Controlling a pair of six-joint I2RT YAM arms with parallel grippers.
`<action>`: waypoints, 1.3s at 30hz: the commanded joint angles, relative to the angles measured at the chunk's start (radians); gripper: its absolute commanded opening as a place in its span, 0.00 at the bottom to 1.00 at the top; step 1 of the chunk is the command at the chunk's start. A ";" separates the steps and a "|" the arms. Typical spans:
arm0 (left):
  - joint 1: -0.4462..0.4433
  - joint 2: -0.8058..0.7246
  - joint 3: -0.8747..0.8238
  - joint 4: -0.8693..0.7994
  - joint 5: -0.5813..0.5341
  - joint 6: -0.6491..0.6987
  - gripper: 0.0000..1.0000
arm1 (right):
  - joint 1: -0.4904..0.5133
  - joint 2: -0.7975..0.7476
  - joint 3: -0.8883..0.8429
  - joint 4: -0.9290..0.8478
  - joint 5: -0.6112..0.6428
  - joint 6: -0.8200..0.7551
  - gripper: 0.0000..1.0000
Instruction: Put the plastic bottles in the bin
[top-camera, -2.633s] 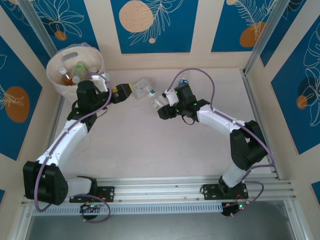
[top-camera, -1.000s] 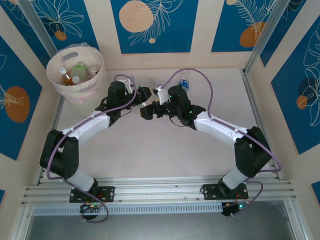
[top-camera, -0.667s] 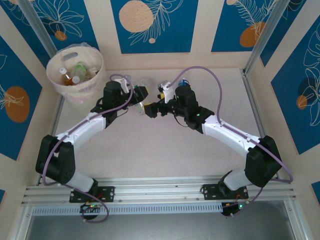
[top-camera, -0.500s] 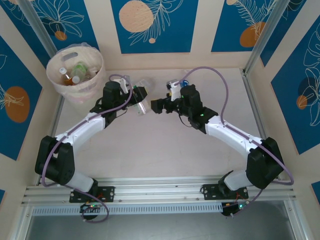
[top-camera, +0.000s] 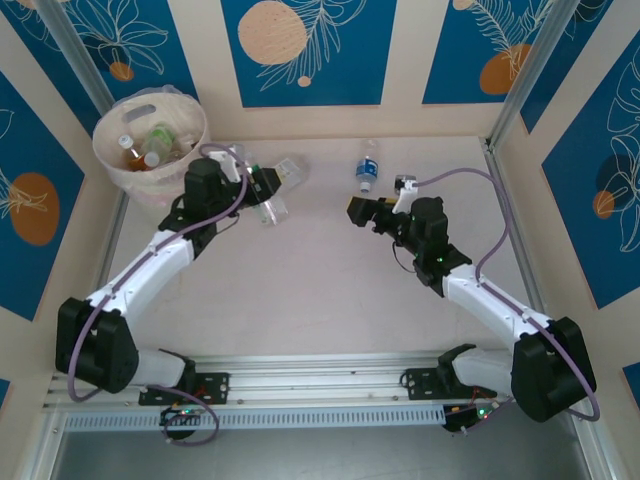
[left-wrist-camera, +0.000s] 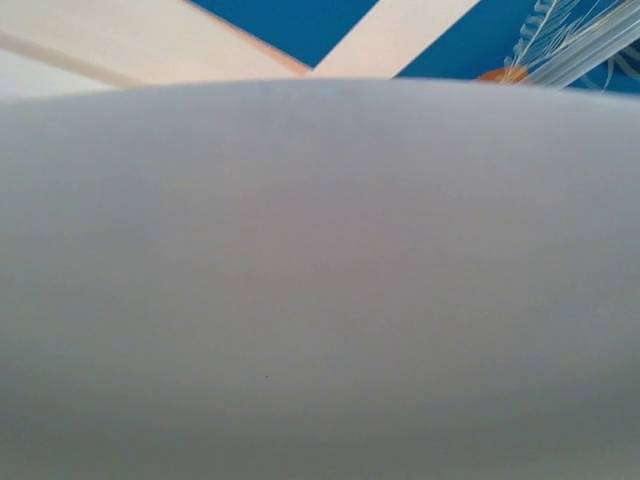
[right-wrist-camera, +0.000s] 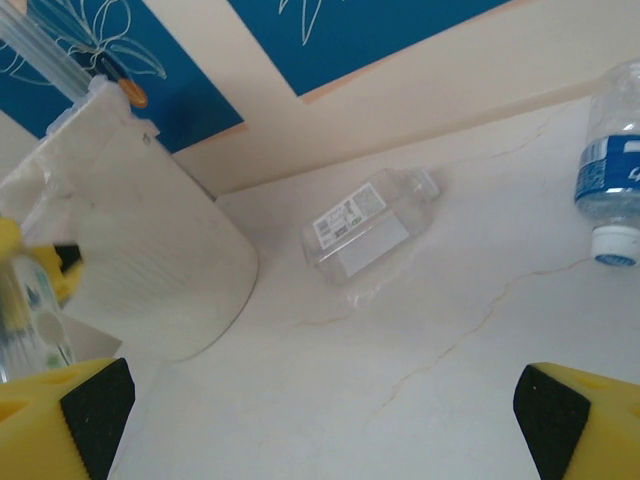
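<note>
Pinching held bottle, left gripper just right of bin. Right gripper spread, empty, farther right. Bin holds several bottles. Clear bottle and blue-labelled bottle lie right of bin.

Bare middle of the table open between the arms, clear bottle and blue-labelled bottle lying apart along the back edge with a free gap between, bin blocking the far left corner, left gripper clamping a small bottle just right of it
</note>
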 joint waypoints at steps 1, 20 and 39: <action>0.029 -0.079 0.096 0.005 0.031 0.067 0.00 | -0.001 -0.027 -0.009 0.142 -0.070 -0.012 1.00; 0.077 -0.170 0.351 -0.145 -0.811 0.633 0.00 | 0.063 0.049 -0.016 0.331 -0.103 -0.080 0.99; 0.389 0.182 0.504 -0.023 -0.733 1.153 0.00 | 0.100 0.055 0.039 0.214 -0.080 -0.108 1.00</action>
